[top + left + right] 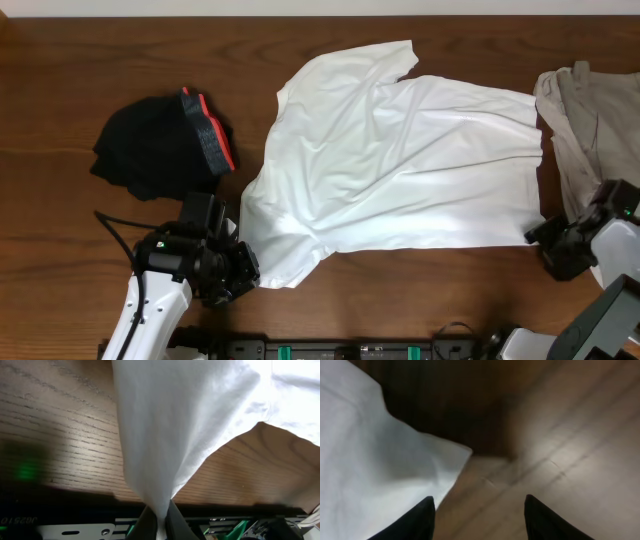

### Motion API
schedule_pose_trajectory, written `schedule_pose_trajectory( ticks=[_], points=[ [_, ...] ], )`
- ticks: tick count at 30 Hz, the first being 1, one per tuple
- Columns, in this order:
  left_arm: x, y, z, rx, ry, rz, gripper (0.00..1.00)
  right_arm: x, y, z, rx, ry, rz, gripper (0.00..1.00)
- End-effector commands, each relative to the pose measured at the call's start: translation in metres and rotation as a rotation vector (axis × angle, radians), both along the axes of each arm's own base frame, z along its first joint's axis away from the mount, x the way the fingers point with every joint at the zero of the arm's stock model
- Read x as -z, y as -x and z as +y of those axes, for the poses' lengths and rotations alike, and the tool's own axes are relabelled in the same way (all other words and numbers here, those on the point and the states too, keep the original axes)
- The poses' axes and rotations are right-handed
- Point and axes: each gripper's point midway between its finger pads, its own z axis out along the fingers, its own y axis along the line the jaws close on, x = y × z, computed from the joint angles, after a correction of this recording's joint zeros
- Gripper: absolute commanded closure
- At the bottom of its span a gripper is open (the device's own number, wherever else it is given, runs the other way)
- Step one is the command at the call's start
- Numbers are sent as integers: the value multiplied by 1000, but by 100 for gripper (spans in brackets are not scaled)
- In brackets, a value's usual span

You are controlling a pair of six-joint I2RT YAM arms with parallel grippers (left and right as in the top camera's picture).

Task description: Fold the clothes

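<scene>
1. the left tool (161, 519) is clamped tight on a fold of the white t-shirt (400, 160). the wrist view shows the cloth pinched between the two closed tips at the bottom of the picture.
2. from that pinch the fabric fans upward and away from the tool in a drawn, creased sheet. it is lifted clear of the wood right at the tool, and bare worktop (100, 50) shows on both sides of it.
3. in the overhead view the held part is the shirt's near corner on the left arm's side. from there the shirt spreads flat but wrinkled across the middle of the worktop toward the other arm, with one sleeve pointing to the far edge.
4. beyond the left tool and a little to its outer side lies a crumpled black garment (150, 145) with an orange-and-grey waistband. it is near the shirt but parted from it by a strip of wood.
5. the right tool (479, 520) stands with its jaws apart and holds nothing. only bare wood shows between its two dark fingers (420, 522).
6. a loose corner of the white shirt lies just ahead of that tool and reaches up to one finger. i cannot tell whether cloth and finger touch.
7. from overhead this tool sits low over the worktop, just beside the shirt's near corner on the right arm's side.
8. farther out from the right tool, toward the far edge, a beige garment (590, 120) lies rumpled just beside the shirt's side edge.
</scene>
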Motion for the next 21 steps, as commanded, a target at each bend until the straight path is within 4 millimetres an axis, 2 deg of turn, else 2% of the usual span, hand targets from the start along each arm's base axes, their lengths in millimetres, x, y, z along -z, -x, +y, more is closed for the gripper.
schedule_pose_trajectory(
  ticks=[1, 6, 10, 14, 18, 21],
  points=[
    [-6, -5, -2, -14, 13, -15, 94, 10, -1, 5, 48, -25, -28, 46],
    [-6, -5, -2, 10, 13, -25, 94, 12, -6, 1, 61, -9, -58, 59],
    [-6, -5, -2, 13, 13, -26, 94, 9, -17, -5, 58, 13, -102, 80],
    [-6, -5, -2, 27, 13, -32, 94, 8, -17, -5, 57, 10, -101, 99],
    [-6, -5, -2, 32, 13, -34, 94, 4, -14, -2, 43, 0, -81, 99],
    [-6, -5, -2, 55, 13, -44, 94, -9, -17, -6, 16, 13, -82, 99]
  ],
)
